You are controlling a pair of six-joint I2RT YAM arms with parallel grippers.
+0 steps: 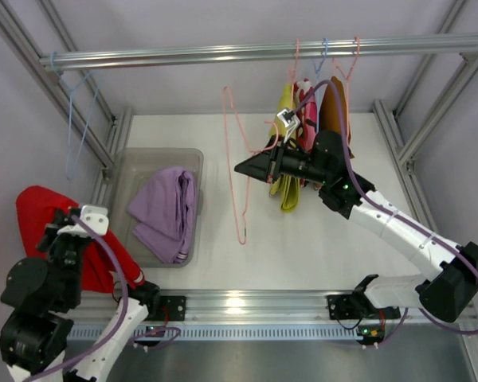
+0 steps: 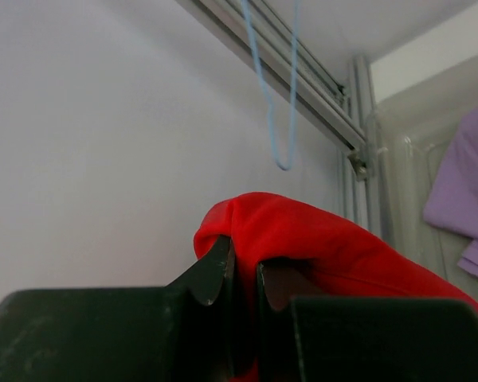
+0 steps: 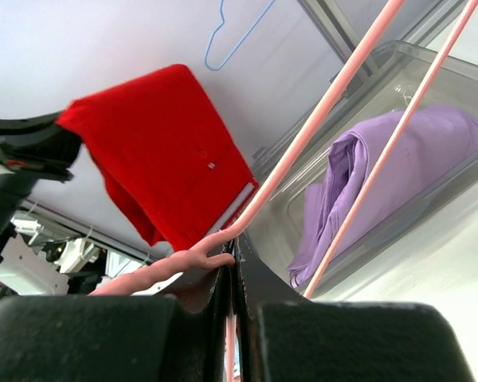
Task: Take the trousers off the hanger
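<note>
On the left, the left jaws are shut tight on the red trousers (image 1: 41,208). The trousers hang in the air, just left of the bin (image 1: 121,171). I think the job now is to put them in the bin. To do it well, the arm should swing right until the cloth is over the lilac trousers (image 1: 169,208). Then it should go low and only then let go, so no leg flops over the rim.

In the middle, the right jaws are closed on a pink hanger (image 1: 239,187) with nothing on it. They should hold it away from the bin. To the right, the yellow-green trousers (image 1: 287,187) hang from the rail (image 1: 223,54) among other clothes, so there is more to take off.

The bench (image 1: 303,239) is white and flat. Pale walls and metal bars stand around it. A blue hanger (image 1: 78,119) dangles from the rail's left end.
</note>
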